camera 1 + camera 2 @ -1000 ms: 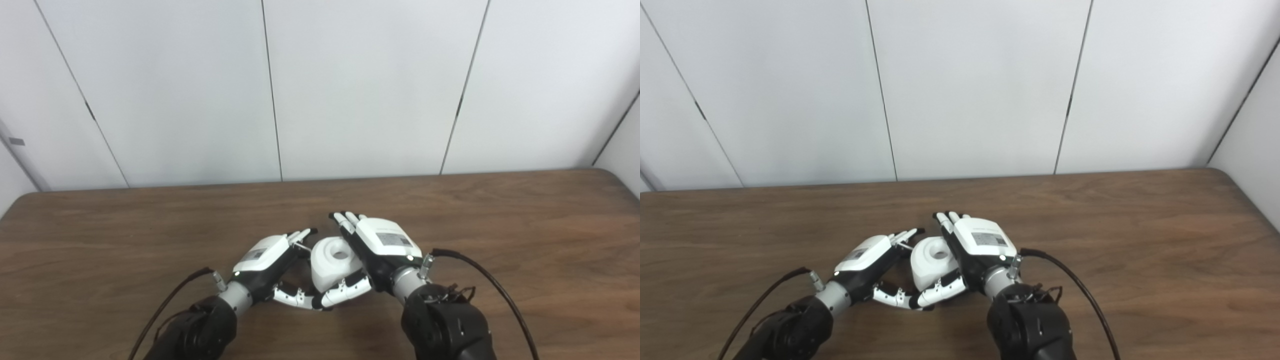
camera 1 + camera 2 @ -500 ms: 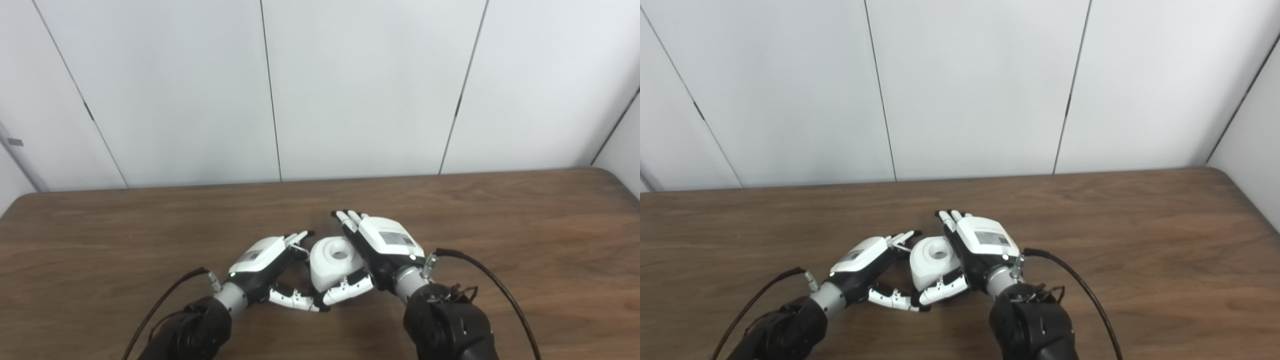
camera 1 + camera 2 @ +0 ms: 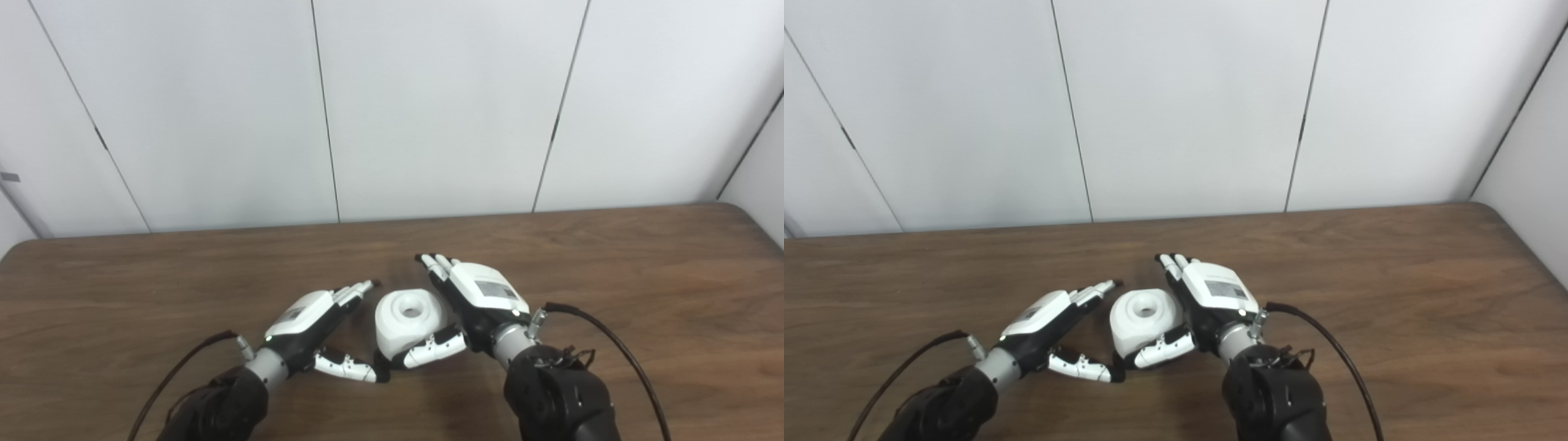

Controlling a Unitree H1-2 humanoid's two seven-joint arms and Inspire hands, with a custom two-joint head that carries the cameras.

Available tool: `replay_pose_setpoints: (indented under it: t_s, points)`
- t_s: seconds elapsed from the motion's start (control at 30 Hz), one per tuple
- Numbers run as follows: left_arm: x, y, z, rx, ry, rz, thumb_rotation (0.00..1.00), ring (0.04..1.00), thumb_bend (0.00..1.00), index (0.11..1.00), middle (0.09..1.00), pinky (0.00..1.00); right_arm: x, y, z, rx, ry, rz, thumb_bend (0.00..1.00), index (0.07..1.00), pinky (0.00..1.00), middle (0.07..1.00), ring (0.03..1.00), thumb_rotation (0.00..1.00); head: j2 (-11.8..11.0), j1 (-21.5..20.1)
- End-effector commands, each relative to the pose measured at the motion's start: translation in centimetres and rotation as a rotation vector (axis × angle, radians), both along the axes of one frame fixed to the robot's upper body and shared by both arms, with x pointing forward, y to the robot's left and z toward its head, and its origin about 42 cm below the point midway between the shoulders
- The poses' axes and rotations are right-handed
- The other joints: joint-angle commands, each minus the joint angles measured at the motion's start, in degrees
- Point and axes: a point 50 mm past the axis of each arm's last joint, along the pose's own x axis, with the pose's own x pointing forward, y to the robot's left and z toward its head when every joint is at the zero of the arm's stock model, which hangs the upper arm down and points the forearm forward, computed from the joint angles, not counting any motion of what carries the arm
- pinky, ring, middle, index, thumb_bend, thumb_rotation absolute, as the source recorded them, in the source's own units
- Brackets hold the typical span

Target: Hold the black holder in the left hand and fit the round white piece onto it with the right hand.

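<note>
White wall panels behind, brown bench (image 3: 612, 257) w/ round white piece (image 3: 409, 317) between both hands, left hand (image 3: 306, 318) spread, clear of it, right hand (image 3: 474, 300) loosely cupping; looks rigid, light, smooth, so grip its sides.

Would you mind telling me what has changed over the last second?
The left hand drew back from the white piece, opening a gap; the right hand eased away too, thumb still against it. The camera shifted slightly. The piece stays on the table.
</note>
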Motion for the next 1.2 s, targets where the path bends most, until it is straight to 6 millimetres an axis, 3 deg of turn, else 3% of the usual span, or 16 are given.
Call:
replay_pose_setpoints:
  t_s: [0.0,0.5,0.63,0.7,0.77,0.8,0.87,0.93,1.0,1.17]
  points:
    - [-0.2,1.5,-0.2,0.022,0.049,0.039,0.43,1.0,1.0,1.0,1.0,1.0,0.4,0.0,1.6,0.029,-0.072,-0.007,1.0,1.0,0.73,1.0,1.0,0.51,0.0,0.0]
    - [-1.0,4.0,0.8,-0.036,0.057,0.075,0.45,1.0,1.0,1.0,1.0,1.0,0.5,-1.7,1.6,0.088,-0.056,-0.042,1.0,1.0,0.73,1.0,1.0,0.5,-0.8,-0.3]
    - [-1.4,4.9,2.4,-0.167,0.059,0.113,0.44,1.0,1.0,1.0,1.0,1.0,0.5,-2.9,1.5,0.141,-0.055,-0.066,1.0,1.0,0.75,1.0,1.0,0.5,-1.6,-0.1]
    - [-1.6,5.6,3.1,-0.247,0.065,0.143,0.49,1.0,1.0,1.0,1.0,1.0,0.5,-3.8,1.5,0.176,-0.055,-0.081,1.0,1.0,0.76,1.0,1.0,0.51,-2.0,0.0]
    - [-1.7,6.8,3.2,-0.353,0.044,0.145,0.63,1.0,1.0,1.0,1.0,1.0,0.5,-4.9,1.5,0.209,-0.06,-0.102,1.0,0.991,0.79,1.0,1.0,0.5,-2.4,-0.1]
    - [-1.8,7.4,3.1,-0.408,0.03,0.155,0.66,1.0,1.0,1.0,1.0,1.0,0.5,-5.6,1.4,0.22,-0.071,-0.113,1.0,0.989,0.79,1.0,1.0,0.49,-2.7,-0.1]
    - [-1.9,8.0,3.1,-0.438,-0.023,0.173,0.8,1.0,0.95,1.0,1.0,0.98,0.5,-6.7,1.1,0.242,-0.091,-0.13,1.0,0.972,0.78,0.979,0.98,0.54,-3.2,-0.2]
    - [-2.1,8.0,3.7,-0.473,-0.072,0.201,0.87,1.0,0.94,1.0,1.0,0.98,0.4,-8.0,0.7,0.325,-0.118,-0.145,1.0,0.966,0.8,0.976,0.984,0.54,-3.5,-0.1]
    - [-2.3,8.0,4.7,-0.514,-0.103,0.222,0.91,1.0,0.94,1.0,1.0,1.0,0.4,-9.1,0.3,0.381,-0.147,-0.161,1.0,0.953,0.81,0.969,0.984,0.52,-3.7,0.2]
    - [-2.0,8.9,6.4,-0.639,-0.141,0.249,0.89,1.0,0.78,1.0,1.0,1.0,0.3,-10.8,-0.7,0.418,-0.218,-0.224,1.0,0.93,0.77,0.944,0.926,0.57,-4.6,0.3]
